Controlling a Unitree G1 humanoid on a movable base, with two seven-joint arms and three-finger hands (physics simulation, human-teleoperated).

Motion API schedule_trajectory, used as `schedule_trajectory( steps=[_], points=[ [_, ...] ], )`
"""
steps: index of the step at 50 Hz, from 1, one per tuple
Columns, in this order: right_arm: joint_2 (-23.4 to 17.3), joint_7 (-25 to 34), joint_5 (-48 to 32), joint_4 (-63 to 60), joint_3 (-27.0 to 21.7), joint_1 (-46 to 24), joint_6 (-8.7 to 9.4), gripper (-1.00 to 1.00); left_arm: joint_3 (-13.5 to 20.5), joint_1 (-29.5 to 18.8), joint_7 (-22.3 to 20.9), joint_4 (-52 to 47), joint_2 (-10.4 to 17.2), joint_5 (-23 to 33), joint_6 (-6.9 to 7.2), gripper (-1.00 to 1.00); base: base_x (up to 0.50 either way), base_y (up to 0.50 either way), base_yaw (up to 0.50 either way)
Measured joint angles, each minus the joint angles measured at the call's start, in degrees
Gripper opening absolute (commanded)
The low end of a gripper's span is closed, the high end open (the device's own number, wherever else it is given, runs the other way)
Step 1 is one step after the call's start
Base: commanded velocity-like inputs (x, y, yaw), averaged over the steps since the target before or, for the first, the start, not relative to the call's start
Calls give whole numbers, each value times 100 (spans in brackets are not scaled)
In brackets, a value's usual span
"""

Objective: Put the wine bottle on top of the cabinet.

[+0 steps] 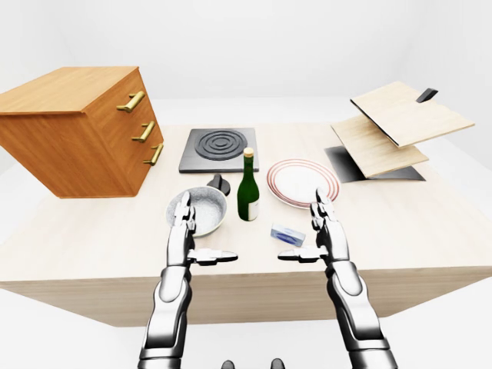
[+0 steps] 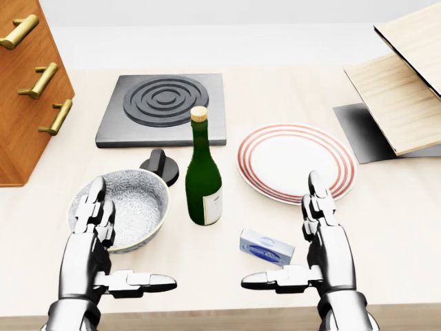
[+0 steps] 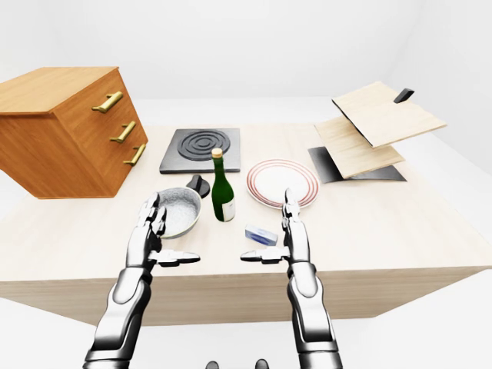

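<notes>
A green wine bottle [image 2: 203, 183] with a cork and a pale label stands upright on the wooden table [image 2: 386, 227], between a patterned bowl [image 2: 131, 207] and a red-rimmed plate [image 2: 296, 160]. The wooden cabinet [image 1: 73, 131] with brass handles sits at the table's left. Below and left of the bottle, my left hand [image 2: 114, 241] is held open, touching nothing. My right hand [image 2: 303, 241] is open as well, below and right of the bottle, empty.
A dark burner plate [image 2: 165, 107] lies above the bottle, with a black knob [image 2: 160, 165] beside the bowl. A small blue box [image 2: 265, 248] lies near my right hand. Wooden boards [image 1: 400, 123] stand propped over a dark mat at the right.
</notes>
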Motion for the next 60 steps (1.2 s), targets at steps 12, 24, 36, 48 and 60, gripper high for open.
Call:
schedule_trajectory(
  steps=[12,24,36,48,60],
  points=[
    [-32,133,-95,-44,-29,13,22,100,107,12,-46,-83,39,-50,78,100,0,0,0],
    [-123,148,-222,0,-60,-8,-61,100,121,-18,-43,-61,-18,-32,111,100,0,25,0],
    [-73,142,-333,52,-41,-8,-129,100,128,-25,-35,-35,35,-3,112,100,0,50,0],
    [-57,138,-381,73,-30,-7,-143,100,116,-11,-27,-32,50,51,102,100,0,50,0],
    [-50,115,-397,64,-35,-8,-112,100,111,-3,-24,-33,53,93,98,100,0,50,0]
  ],
)
